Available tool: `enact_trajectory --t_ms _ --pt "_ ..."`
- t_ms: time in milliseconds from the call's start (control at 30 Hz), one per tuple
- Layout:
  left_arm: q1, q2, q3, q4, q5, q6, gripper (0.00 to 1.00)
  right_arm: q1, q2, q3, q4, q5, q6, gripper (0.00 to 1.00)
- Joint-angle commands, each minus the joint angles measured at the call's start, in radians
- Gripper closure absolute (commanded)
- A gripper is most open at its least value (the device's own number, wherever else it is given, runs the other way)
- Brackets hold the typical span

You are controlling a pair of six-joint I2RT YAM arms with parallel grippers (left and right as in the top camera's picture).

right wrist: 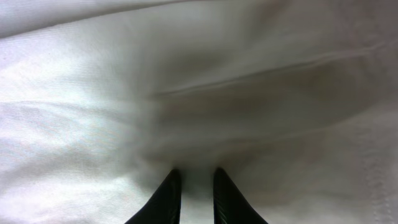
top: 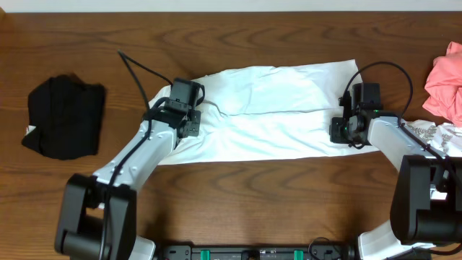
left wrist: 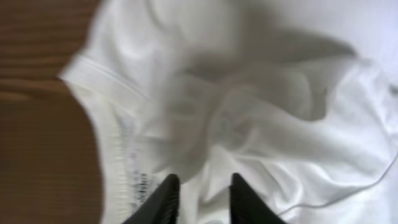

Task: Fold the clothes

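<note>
While left end effector (left wrist: 204,182) and right end effector (right wrist: 196,174) clamp T-shirt (top: 274,108) ends | table (top: 238,43) open alongside.

bench (top: 238,188): dark brown wood grain, fills nearly the whole overhead view. thin pale strip (top: 231,4) along the far edge, can't tell wall or floor. lighting even, soft shadows.

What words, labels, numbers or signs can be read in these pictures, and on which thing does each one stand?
No text can be read in any view.
On the white T-shirt, near its hem, faint dark marks: too blurred to read.
On the black garment and the pink garment: no text shows.
</note>
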Motion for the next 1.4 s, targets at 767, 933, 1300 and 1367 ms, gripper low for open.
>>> enact_trajectory --t_ms 767,933,1300,1367 --pt "0.003 0.265 0.002 0.487 0.156 0.045 0.63 0.010 0.012 -0.007 -0.018 0.000 -0.012 0.83" --pt "0.002 0.276 0.002 0.553 0.273 0.046 0.60 0.010 0.012 -0.007 -0.020 0.000 -0.012 0.83" --pt "0.004 0.216 0.002 0.547 0.356 0.092 0.59 0.010 0.012 -0.007 -0.029 0.000 -0.012 0.83" --pt "0.003 0.156 0.002 0.485 0.351 0.095 0.59 0.010 0.012 -0.007 -0.027 0.000 -0.012 0.83"
